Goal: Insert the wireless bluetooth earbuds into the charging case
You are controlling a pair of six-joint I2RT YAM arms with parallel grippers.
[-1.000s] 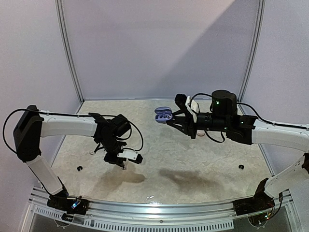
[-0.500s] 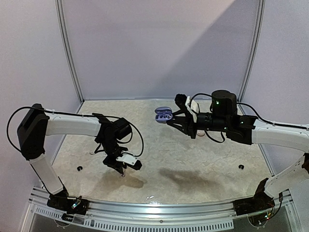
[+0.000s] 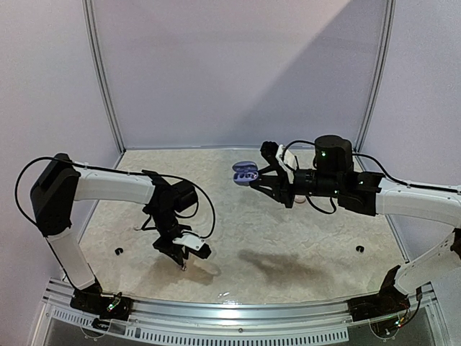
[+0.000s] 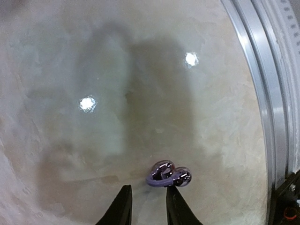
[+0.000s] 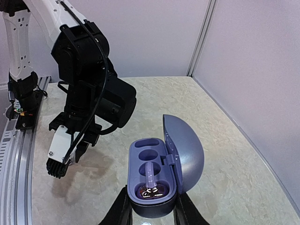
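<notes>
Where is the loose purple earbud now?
In the left wrist view the earbud lies on the table just ahead of the left claw, near the metal rail.

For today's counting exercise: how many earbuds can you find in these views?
2. One earbud sits in the near slot of the open charging case, gripped by the right gripper. The second earbud lies on the table just beyond the left gripper. More may lie out of view.

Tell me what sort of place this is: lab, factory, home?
Most likely a lab robot test cell. Plain panel walls on metal posts enclose a marble-patterned tabletop, and the left arm and right arm are bolted by an aluminium rail at its near edge.
</notes>
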